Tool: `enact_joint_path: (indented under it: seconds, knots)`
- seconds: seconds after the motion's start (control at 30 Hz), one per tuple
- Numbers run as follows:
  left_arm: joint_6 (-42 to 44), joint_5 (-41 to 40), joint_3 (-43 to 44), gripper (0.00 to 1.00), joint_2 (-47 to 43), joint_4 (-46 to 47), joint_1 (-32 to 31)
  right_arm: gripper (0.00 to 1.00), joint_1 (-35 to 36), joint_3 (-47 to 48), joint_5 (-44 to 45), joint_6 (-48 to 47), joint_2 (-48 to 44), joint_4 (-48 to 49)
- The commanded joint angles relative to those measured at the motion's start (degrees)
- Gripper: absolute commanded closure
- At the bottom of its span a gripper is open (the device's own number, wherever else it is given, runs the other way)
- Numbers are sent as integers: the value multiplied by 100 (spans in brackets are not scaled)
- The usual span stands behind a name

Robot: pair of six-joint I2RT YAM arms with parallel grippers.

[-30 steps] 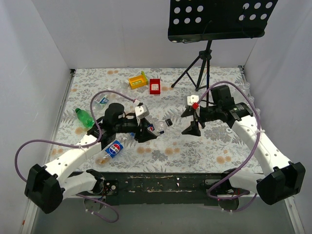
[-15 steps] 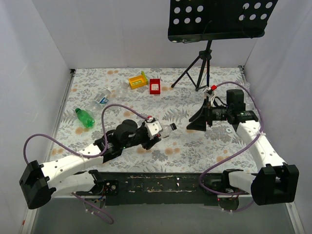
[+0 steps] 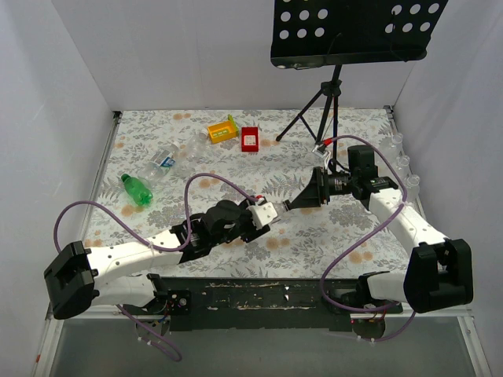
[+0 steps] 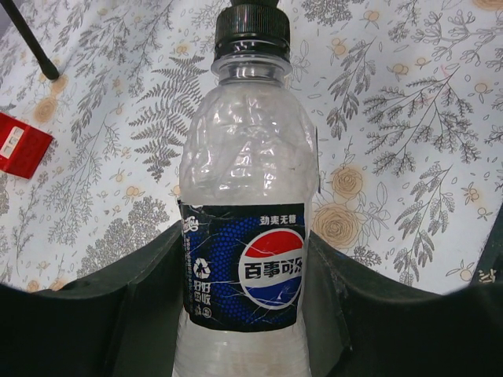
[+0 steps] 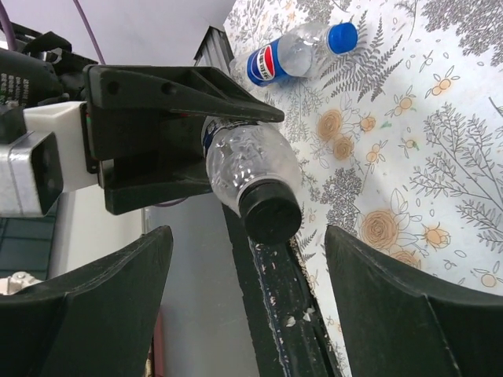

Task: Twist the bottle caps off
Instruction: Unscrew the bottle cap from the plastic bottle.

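Right wrist: wide right claw (image 5: 248, 236) faces black cap (image 5: 270, 212); left claw (image 5: 244, 151) grips bottle (image 5: 253, 161); blue-capped bottle (image 5: 295, 51) lies beyond.

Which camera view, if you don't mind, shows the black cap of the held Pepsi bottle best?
The right wrist view: the black cap appears whole and large, facing the camera, framed by the open right gripper. The left wrist view shows it side-on at the frame's top edge. From above it is too small to make out.
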Motion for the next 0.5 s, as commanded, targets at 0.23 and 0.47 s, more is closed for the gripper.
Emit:
enact_joint_path:
  seconds: [0.23, 0.47]
  knots:
    - [65, -109, 322, 100, 201, 433, -154, 32, 223, 205, -107, 185, 327, 196]
    - [65, -83, 243, 100, 131, 433, -163, 51, 223, 82, -247, 291, 222, 415]
